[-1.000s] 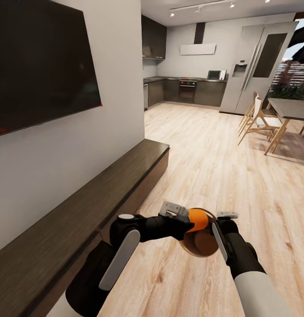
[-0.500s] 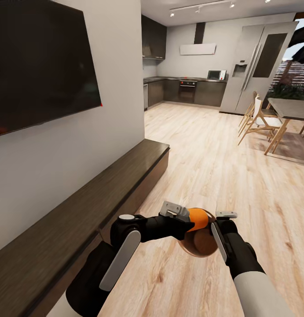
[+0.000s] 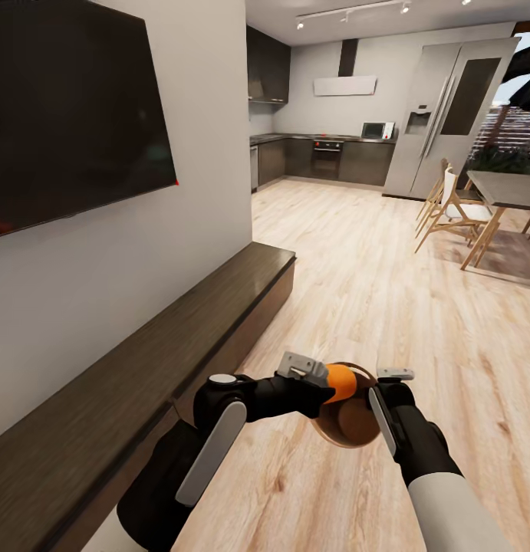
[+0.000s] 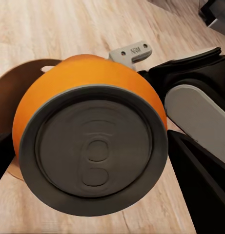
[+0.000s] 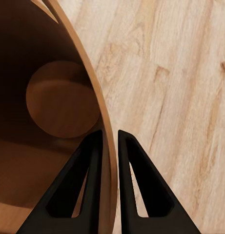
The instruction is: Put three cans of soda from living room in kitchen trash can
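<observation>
In the head view my left gripper [image 3: 320, 388] is shut on one orange soda can [image 3: 341, 382], held on its side right at the rim of the copper-brown trash can [image 3: 347, 426]. The left wrist view has the can's grey top [image 4: 94, 149] up close, black fingers [image 4: 202, 186] beside it and the bin's rim behind. My right gripper [image 3: 381, 397] is shut on the bin's thin wall [image 5: 109, 170], one finger inside and one outside, holding the bin above the wooden floor. The bin's round bottom [image 5: 61, 100] looks bare. The other two cans are out of view.
A long low dark bench [image 3: 142, 360] runs along the wall on my left under the black TV [image 3: 73, 115]. Open wooden floor [image 3: 357, 253] leads ahead to the kitchen cabinets and oven [image 3: 326, 157] and silver fridge [image 3: 445, 115]. A dining table with chairs [image 3: 464, 207] stands right.
The left arm has shifted slightly and a little less of the can's orange side shows at the bin's rim. Both grips are unchanged.
</observation>
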Motion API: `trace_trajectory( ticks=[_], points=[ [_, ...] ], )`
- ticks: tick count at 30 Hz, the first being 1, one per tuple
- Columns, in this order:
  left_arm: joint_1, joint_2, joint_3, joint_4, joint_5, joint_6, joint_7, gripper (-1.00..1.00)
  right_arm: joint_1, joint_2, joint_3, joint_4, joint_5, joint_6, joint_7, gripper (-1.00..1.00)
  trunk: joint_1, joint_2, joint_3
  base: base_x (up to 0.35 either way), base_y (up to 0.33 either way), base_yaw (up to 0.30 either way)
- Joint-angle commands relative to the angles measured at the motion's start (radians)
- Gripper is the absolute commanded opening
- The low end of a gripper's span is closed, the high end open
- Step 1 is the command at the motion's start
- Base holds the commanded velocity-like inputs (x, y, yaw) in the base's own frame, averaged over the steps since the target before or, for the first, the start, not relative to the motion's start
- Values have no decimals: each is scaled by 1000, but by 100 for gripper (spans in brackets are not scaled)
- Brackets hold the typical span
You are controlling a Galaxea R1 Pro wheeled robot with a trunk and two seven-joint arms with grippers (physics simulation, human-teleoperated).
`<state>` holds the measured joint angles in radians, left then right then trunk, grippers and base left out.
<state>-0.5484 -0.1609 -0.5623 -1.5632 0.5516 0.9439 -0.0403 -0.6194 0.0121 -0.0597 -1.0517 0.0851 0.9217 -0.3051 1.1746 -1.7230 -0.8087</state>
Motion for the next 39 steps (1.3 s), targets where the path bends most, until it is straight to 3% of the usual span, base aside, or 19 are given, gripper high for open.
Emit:
trace_trajectory(
  ticks=[1, 7, 18, 27, 39],
  points=[
    [0, -1, 0, 4, 3, 0, 4, -100, 0, 1, 0, -1, 6, 0, 4, -100, 0, 0, 0, 0, 0, 0],
    [-1, -3, 1, 52, 7, -5, 12, -100, 0, 3, 3, -1, 5, 0, 4, -100, 0, 0, 0, 0, 0, 0],
    [-1, -6, 1, 113, 6, -28, 15, -100, 0, 41, 9, -1, 7, 2, 3, -100, 0, 0, 0, 0, 0, 0],
    [-2, -8, -1, 162, 1, -77, 19, -100, 0, 61, 60, -2, 8, 7, 3, -100, 0, 0, 0, 0, 0, 0],
    [-3, -9, -1, 199, -1, -103, 112, -100, 0, 63, 64, -2, 8, 8, 3, -100, 0, 0, 0, 0, 0, 0]
  ],
)
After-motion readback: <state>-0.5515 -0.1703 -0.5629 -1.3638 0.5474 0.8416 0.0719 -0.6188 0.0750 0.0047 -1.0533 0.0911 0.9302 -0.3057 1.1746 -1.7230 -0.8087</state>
